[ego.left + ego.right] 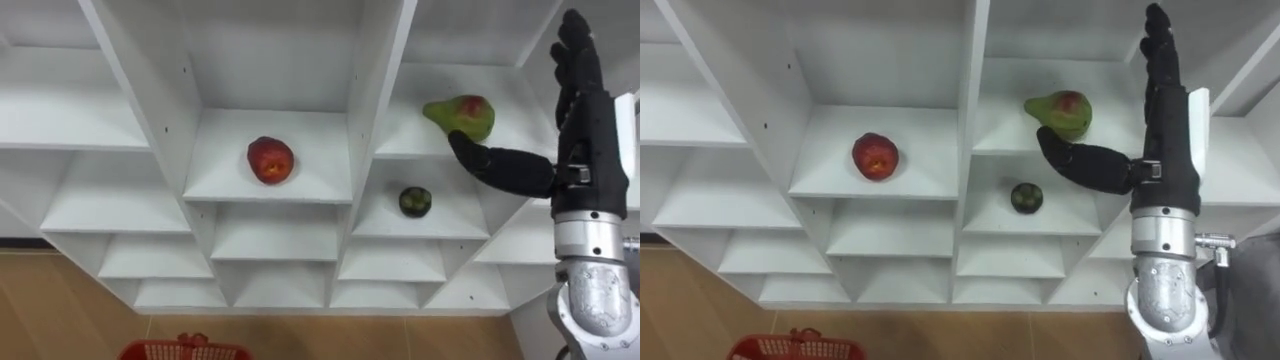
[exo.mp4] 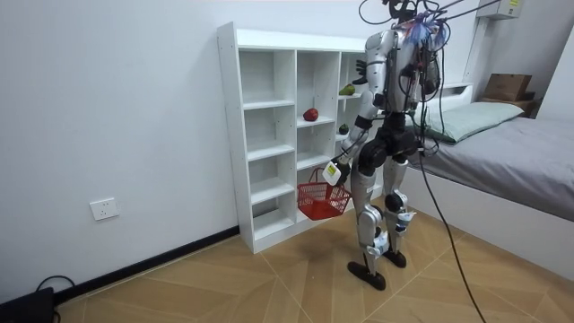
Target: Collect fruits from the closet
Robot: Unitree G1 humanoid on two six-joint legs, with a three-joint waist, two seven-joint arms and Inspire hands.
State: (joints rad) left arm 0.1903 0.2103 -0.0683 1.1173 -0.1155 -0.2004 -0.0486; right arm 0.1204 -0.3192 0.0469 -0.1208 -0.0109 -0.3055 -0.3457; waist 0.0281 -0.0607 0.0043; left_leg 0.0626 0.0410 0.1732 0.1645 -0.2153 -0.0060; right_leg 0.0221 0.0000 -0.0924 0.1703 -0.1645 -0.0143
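Reach step in hand: the right robot hand (image 1: 582, 130), released with fingers straight and thumb near the pear (image 1: 462, 116) lying on a shelf (image 1: 410, 142) of the closet (image 1: 375, 90), likely must next advance and close round that fruit.

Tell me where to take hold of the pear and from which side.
Best round its wide end, on the right; the narrow neck tapers left and would likely slip. The pear lies on its side on the shelf, so come from the front right, where the open right hand is raised, thumb close beside it.
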